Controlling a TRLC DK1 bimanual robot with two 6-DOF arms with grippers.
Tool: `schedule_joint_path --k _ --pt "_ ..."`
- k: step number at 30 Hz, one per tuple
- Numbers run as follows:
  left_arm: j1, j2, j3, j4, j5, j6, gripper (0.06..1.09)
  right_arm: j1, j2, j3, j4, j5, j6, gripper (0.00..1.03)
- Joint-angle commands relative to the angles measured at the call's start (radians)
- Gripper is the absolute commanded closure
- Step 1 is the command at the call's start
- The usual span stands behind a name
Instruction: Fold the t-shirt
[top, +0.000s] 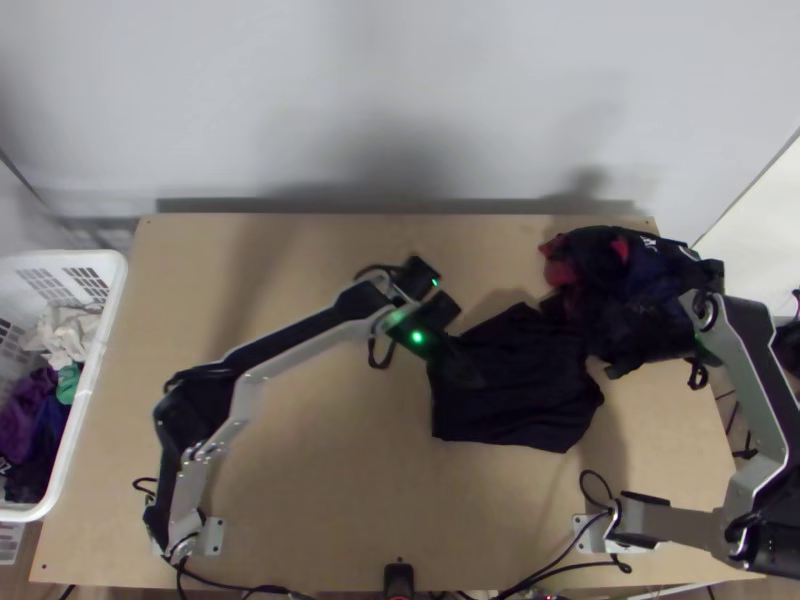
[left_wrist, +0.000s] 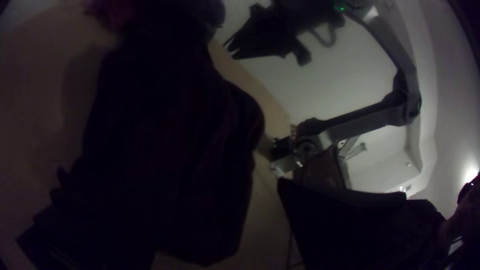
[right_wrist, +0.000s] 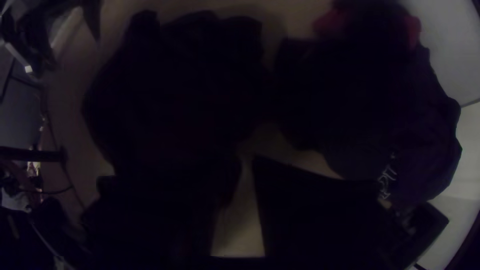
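Note:
The dark t-shirt (top: 520, 395) lies at centre right of the table in the top view, bunched in a loose, uneven shape. Over its upper left part is my left gripper (top: 468, 368). My right gripper (top: 622, 348) is beyond its right side, by the front of a clothes pile. In the left wrist view, the fingers of my left gripper (left_wrist: 170, 190) stand wide apart beside the shirt (left_wrist: 170, 125). The right wrist view has my right gripper (right_wrist: 235, 175) open, with the shirt (right_wrist: 180, 90) beyond it. Dark cloth and black fingers blend, so contact is unclear.
A bunched pile of dark and red clothes (top: 640, 285) lies at the table's back right, against or very near the shirt. Off the table's left edge stands a white basket (top: 105, 335) holding more clothes. Bare wooden table (top: 330, 460) shows between the arms' bases.

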Motion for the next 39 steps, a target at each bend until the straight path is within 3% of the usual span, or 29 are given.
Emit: schedule_joint_path --k 1,3,6,12,15,18,23,28,34,39 --pt "0.088 -0.07 0.006 -0.01 0.137 -0.009 0.1 0.119 -0.083 -0.048 -0.08 -0.002 0.019 0.43" --pt "0.137 -0.11 -0.005 -0.021 0.137 -0.007 0.1 0.174 -0.127 -0.064 -0.078 0.005 0.048 0.3" --pt "0.201 -0.167 -0.041 -0.021 0.128 0.01 0.1 0.268 -0.162 -0.062 -0.078 0.008 0.114 0.2" --pt "0.278 -0.285 -0.124 -0.067 -0.047 0.139 0.1 0.477 -0.228 -0.111 -0.08 0.015 0.182 0.15" --pt "0.312 -0.343 -0.164 -0.075 -0.173 0.203 0.1 0.662 -0.264 -0.16 -0.077 0.087 0.212 0.12" --pt "0.367 -0.388 -0.167 -0.073 -0.189 0.202 0.1 0.855 -0.311 -0.225 -0.041 0.183 0.237 0.08" --pt "0.441 -0.452 -0.169 -0.073 -0.197 0.202 0.1 1.076 -0.371 -0.259 -0.038 0.255 0.267 0.07" --pt "0.471 -0.536 -0.222 -0.066 -0.234 0.217 0.1 1.204 -0.391 -0.278 0.055 0.375 0.329 0.05" --pt "0.522 -0.629 -0.316 -0.053 -0.263 0.231 0.1 1.331 -0.379 -0.369 0.223 0.432 0.421 0.05" --pt "0.552 -0.667 -0.359 -0.047 -0.265 0.238 0.1 1.348 -0.3 -0.421 0.368 0.461 0.438 0.05"
